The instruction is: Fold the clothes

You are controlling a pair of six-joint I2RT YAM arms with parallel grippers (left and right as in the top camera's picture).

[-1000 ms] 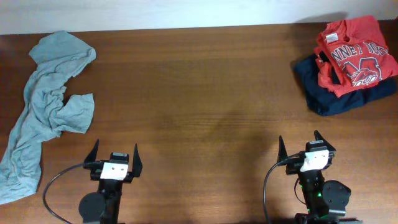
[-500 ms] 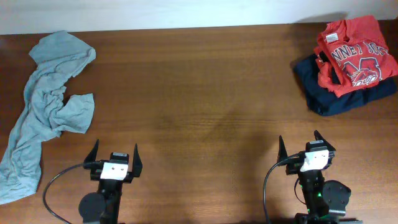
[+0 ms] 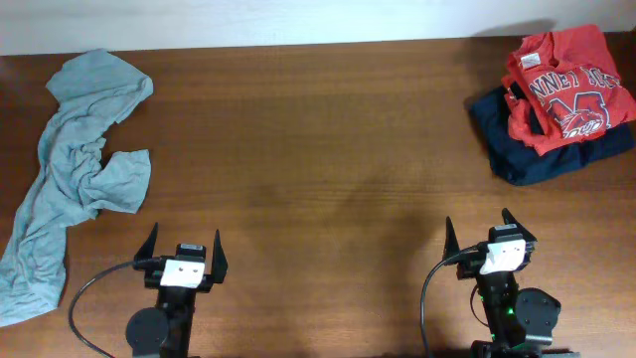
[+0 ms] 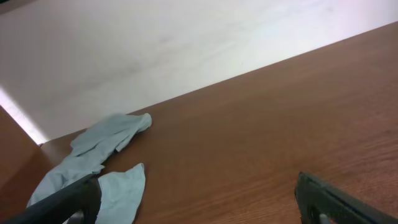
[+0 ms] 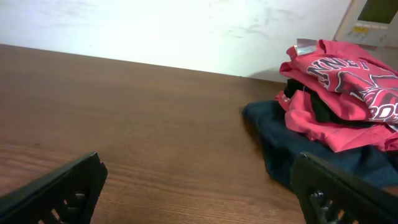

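Sage tee (image 3: 75, 169) lies crumpled on the table (image 3: 318, 149), left end; both grippers wide open, holding nothing.
Tee is strung out in a long wrinkled strip from table's far-left corner down to its near-left edge, one sleeve flap sticking out toward table centre. L gripper (image 3: 185, 235) sits at table's near edge, left of centre, fingers spread, apart from the tee. R gripper (image 3: 477, 221) is at table's near edge, right of centre, fingers spread too. Red shirt w/ white lettering (image 3: 566, 85) is on top of a folded navy garment (image 3: 507, 149) at table's far-right corner.
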